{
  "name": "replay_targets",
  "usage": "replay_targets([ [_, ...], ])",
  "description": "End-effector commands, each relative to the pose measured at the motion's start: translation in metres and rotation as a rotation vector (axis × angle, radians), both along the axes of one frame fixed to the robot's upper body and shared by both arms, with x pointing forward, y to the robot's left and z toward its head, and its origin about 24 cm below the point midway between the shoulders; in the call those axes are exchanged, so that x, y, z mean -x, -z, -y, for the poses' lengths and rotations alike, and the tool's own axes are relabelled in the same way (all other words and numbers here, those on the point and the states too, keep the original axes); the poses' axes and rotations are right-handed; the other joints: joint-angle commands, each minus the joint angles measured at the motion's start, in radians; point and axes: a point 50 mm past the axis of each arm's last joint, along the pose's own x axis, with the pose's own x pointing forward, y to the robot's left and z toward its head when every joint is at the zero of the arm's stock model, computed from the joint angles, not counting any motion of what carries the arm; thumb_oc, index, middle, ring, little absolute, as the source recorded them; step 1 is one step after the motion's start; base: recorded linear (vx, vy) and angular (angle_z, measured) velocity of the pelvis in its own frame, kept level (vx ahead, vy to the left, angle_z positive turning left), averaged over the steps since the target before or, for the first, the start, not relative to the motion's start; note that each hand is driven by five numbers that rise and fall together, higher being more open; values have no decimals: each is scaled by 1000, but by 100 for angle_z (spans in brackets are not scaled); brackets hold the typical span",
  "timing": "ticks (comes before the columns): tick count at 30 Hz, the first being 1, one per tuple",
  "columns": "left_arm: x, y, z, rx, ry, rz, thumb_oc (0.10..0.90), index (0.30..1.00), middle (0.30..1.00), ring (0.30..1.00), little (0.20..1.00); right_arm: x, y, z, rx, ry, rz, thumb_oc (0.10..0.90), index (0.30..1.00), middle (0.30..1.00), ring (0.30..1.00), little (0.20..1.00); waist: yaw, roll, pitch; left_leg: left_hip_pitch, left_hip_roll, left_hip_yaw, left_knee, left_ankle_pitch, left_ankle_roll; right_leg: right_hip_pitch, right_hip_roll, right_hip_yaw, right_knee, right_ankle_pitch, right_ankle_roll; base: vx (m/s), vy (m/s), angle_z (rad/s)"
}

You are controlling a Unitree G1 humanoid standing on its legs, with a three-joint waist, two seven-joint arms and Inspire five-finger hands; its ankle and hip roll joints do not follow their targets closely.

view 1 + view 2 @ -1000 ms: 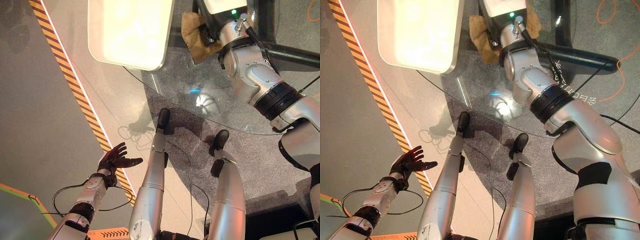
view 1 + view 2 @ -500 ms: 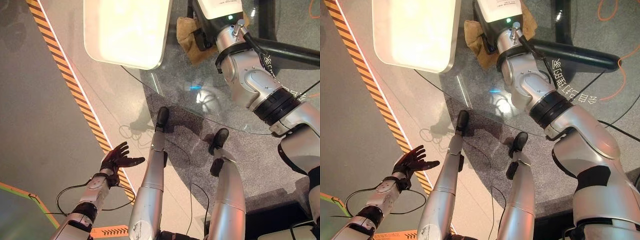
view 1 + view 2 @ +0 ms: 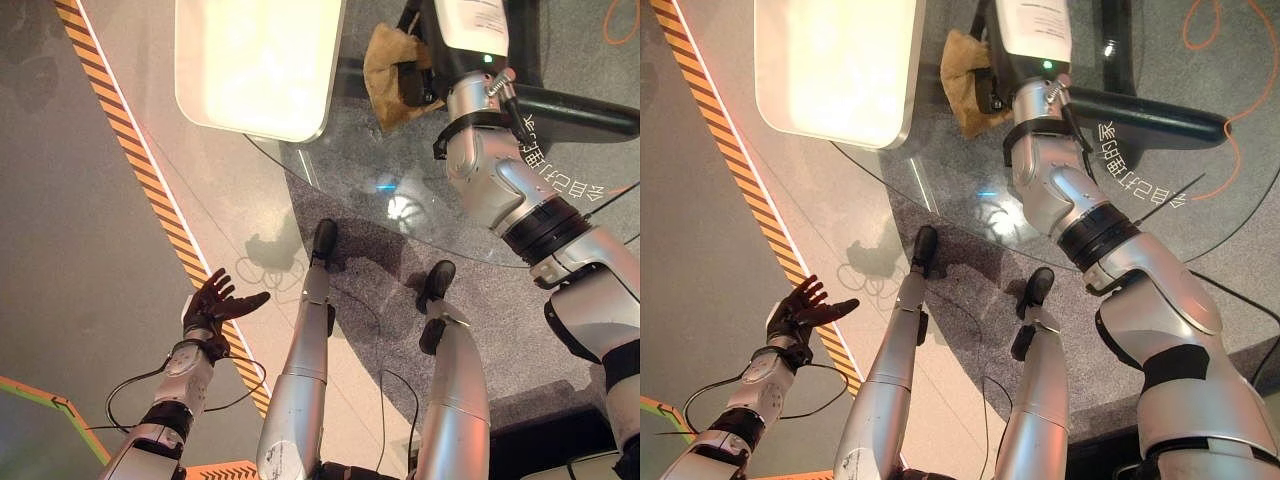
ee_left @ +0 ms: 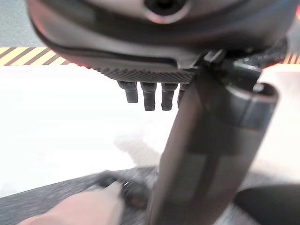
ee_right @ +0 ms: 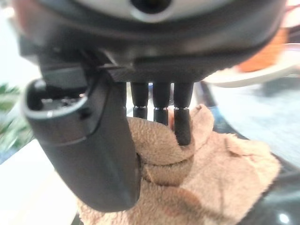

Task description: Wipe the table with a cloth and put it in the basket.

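Note:
A crumpled tan cloth lies on the far part of the round glass table. My right hand reaches out over it. In the right wrist view its fingers curl down into the cloth, with a fold caught between them and the thumb. A white basket with rounded corners stands to the left of the cloth, at the table's left edge. My left hand hangs low on the left over the floor, its fingers straight and holding nothing.
A black bar of the table's base runs to the right behind my right arm. An orange and black striped line crosses the floor on the left. An orange cable lies at the far right.
My right arm has moved only slightly over the glass, with the cloth staying about where it was. The left hand has drifted slightly to the left, still open.

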Motion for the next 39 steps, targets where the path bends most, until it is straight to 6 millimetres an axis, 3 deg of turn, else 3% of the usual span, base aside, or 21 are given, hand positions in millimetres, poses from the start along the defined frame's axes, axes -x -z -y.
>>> replay_targets([
  [1,2,-28,-39,-13,-285,148,800,900,900,900,900,22,-35,16,-87,-23,241,100,300,300,300,200,-15,-31,-3,66,-127,105,4,-69,125,57,130,-34,-133,46,-59,-10,33,-8],
  [9,-20,-106,-68,-78,-556,396,800,900,900,900,900,37,-14,31,-191,-63,262,100,300,300,300,200,-61,-52,-3,91,-120,120,23,-85,125,72,144,-5,-105,27,-64,-6,8,-4],
  [15,-23,-148,-74,-91,-729,541,800,900,900,900,900,41,3,33,-247,-93,255,100,300,300,300,200,-84,-70,-3,120,-116,129,23,-93,124,96,158,11,-98,15,-67,-8,1,-3],
  [19,-27,-187,-75,-97,-791,685,800,900,900,900,900,45,10,32,-265,-119,262,100,300,300,300,200,-103,-81,-3,130,-112,137,29,-97,122,106,165,25,-92,12,-67,-8,-3,-9],
  [26,-24,-239,-53,-151,-820,949,800,900,900,900,900,51,11,27,-271,-153,288,100,300,300,300,200,-114,-87,-3,145,-104,145,21,-98,116,120,174,43,-94,11,-63,0,0,0],
  [35,-12,-275,-24,-258,-802,1172,800,900,900,900,900,59,9,25,-267,-179,316,100,300,300,300,200,-118,-81,-3,147,-100,151,18,-92,112,128,176,52,-97,13,-62,0,1,0],
  [39,-8,-293,-9,-308,-712,1268,800,900,900,900,900,64,4,24,-263,-205,340,100,300,300,300,200,-123,-81,-3,155,-98,155,14,-91,110,136,178,57,-100,15,-60,3,11,-4],
])
